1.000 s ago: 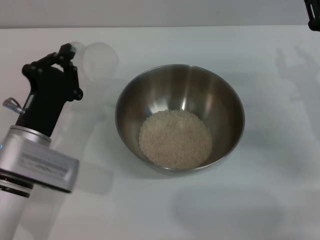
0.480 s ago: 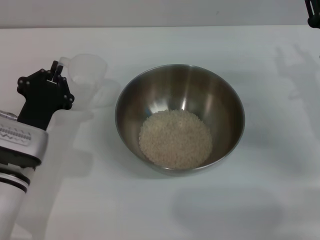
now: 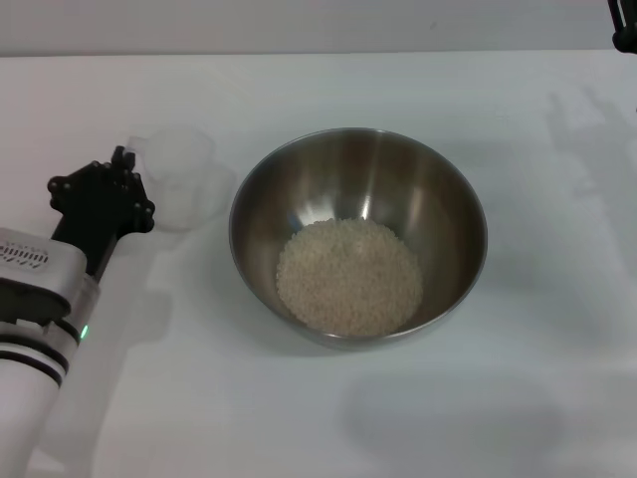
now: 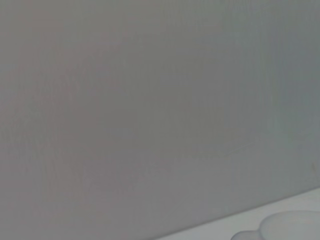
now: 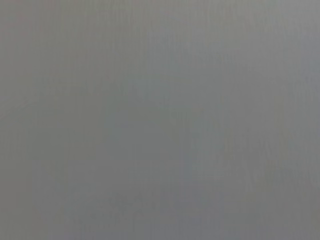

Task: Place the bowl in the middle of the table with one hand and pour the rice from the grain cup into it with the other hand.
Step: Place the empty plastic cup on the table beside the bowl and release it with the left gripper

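Left of the bowl (image 3: 358, 236) holding the rice (image 3: 348, 276), the left tool (image 3: 117, 171) lowers the upright grain cup (image 3: 179, 171) toward the counter (image 3: 328, 418), and should then withdraw straight to avoid tipping it.

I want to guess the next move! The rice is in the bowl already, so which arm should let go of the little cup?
Left. The left gripper is right at the grain cup, upright just above the table beside the bowl of rice. The right gripper barely shows at the far right corner.
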